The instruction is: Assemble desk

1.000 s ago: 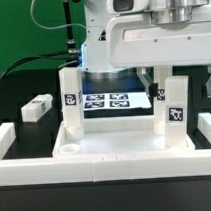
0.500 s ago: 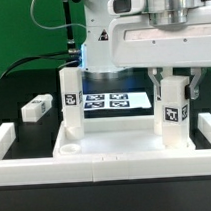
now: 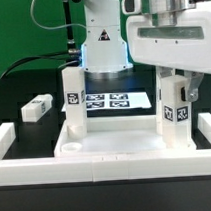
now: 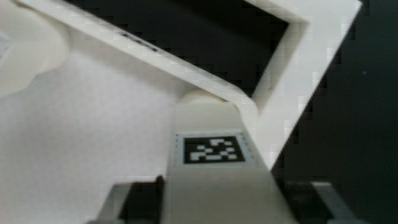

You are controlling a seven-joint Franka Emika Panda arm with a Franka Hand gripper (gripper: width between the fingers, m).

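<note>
While the gripper [image 3: 173, 82] clamps narrow on a leg post [image 3: 174, 112] at the right of the exterior view, the desk panel [image 3: 106, 146] lies at lower centre. That post stands upright at the panel's right corner; whether it is seated I cannot tell. A second leg [image 3: 69, 103] stands at the left corner. A third [image 3: 36, 107] lies loose far left, well apart; judged roughly half done. Marker board [image 3: 108, 100] sits behind, white rail [image 3: 107, 171] in front; nothing blocks the arm.
</note>
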